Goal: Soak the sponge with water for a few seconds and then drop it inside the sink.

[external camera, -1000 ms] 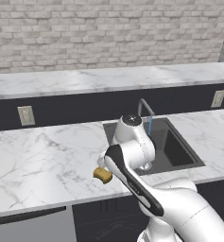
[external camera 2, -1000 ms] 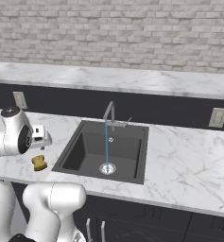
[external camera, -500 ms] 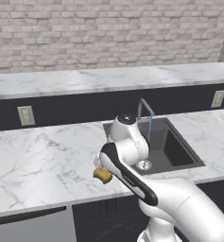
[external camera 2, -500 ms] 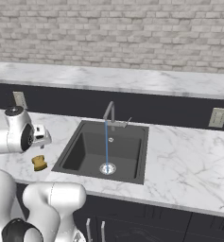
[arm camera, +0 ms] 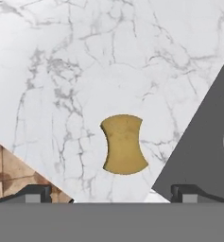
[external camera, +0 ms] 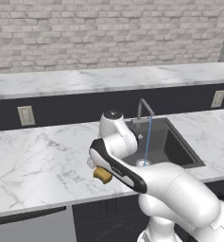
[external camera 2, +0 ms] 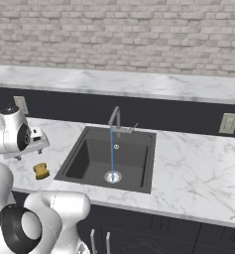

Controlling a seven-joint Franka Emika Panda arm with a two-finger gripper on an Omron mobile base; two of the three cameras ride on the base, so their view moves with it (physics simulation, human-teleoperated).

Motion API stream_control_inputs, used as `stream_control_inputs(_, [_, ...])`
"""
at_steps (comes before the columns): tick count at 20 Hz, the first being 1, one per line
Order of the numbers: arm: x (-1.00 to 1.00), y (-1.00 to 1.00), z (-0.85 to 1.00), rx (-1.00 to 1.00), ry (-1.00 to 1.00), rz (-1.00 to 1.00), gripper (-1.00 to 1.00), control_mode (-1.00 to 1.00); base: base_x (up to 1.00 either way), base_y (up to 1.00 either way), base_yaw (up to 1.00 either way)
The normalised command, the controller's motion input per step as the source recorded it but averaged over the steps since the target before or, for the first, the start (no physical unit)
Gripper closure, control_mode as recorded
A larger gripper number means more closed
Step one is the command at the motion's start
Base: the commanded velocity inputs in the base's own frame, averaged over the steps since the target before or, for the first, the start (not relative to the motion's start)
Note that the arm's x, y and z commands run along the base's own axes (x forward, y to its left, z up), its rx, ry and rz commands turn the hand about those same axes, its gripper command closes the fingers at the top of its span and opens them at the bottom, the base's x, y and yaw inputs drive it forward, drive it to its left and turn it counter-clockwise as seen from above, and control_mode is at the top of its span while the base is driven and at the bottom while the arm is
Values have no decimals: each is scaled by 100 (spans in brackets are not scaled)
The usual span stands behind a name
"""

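Hand view: sponge lies on the marble desk beside the sink.
Gripper hovers above it, fingers spread wide apart; water runs.

white marble counter, raised marble ledge along the far side, dark backsplash panel under it, light outlet plates left and right, grey brick wall behind, dark cabinet fronts below near edge
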Motion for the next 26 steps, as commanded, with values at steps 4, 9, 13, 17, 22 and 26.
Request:
stream_control_inputs(4, [0,0,-25,0,0,3,-100,-100,0,0,0])
stream_control_inputs(9, [0,0,-29,0,1,3,-100,-100,0,0,0])
stream_control_inputs(13, [0,0,-24,0,0,2,-100,-100,0,0,0])
stream_control_inputs(17, [0,0,-24,0,0,1,-100,-100,0,0,0])
stream_control_inputs(22, [1,-2,-9,0,0,0,-100,-100,0,0,0])
stream_control_inputs(26, [2,-7,-4,0,0,0,-100,-100,0,0,0])
